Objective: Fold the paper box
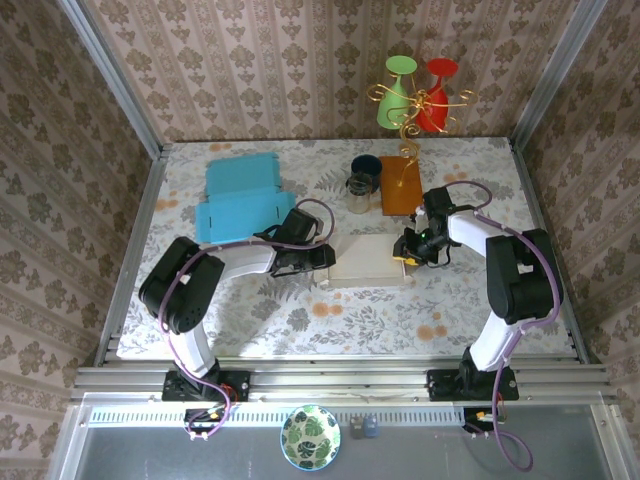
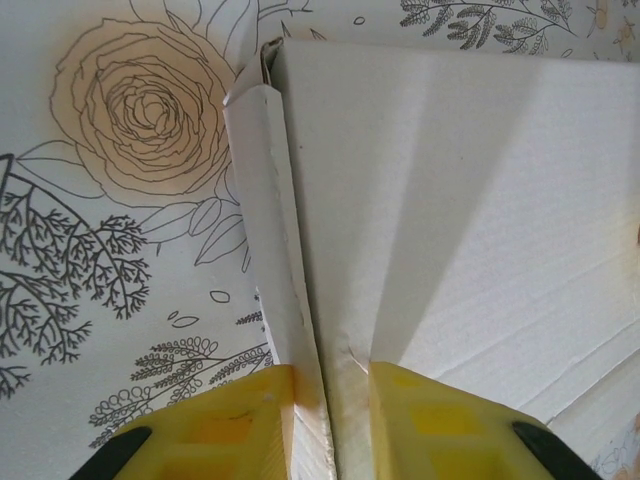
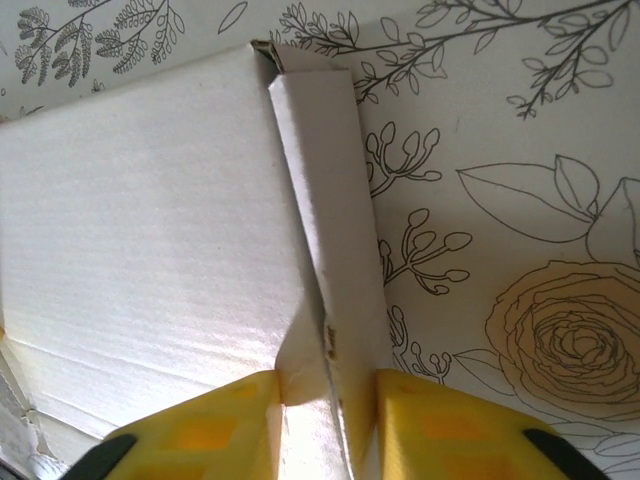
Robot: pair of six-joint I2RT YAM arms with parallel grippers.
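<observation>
White paper box (image 1: 365, 262) is sitting mid-frame in the top view, slightly below centre, on the floral table cover (image 1: 250, 305). It is lying flat-bottomed with both short side walls raised.

Left gripper (image 1: 328, 260) is coming in from the left and standing astride the box's left wall. In the left wrist view its yellow fingers (image 2: 240, 425) are sitting at the bottom edge, one on each side of the doubled-over wall, with a gap showing on the right: not closed on the box. The wall is running from bottom centre to the upper left of that frame and the box floor is spreading out to the right.

Right gripper (image 1: 405, 252) is mirroring this on the box's right wall. In the right wrist view its yellow fingers (image 3: 440, 430) are bracketing the folded flap at bottom centre with a gap showing on the left, so it is not gripping the box yet. The box floor is filling the left of that frame.

Surroundings, top view:
- blue flat cartons (image 1: 240, 200) are lying upper left of the box, well apart from it
- glass jar (image 1: 360, 192) and dark blue cup (image 1: 365, 167) are standing just above the box
- orange box (image 1: 400, 185) is lying just right of the jar
- green and red goblets (image 1: 415, 92) on a gold wire stand are standing at the far edge
- leaf-pattern bowl (image 1: 310, 437) is sitting at the bottom centre, off the table
</observation>
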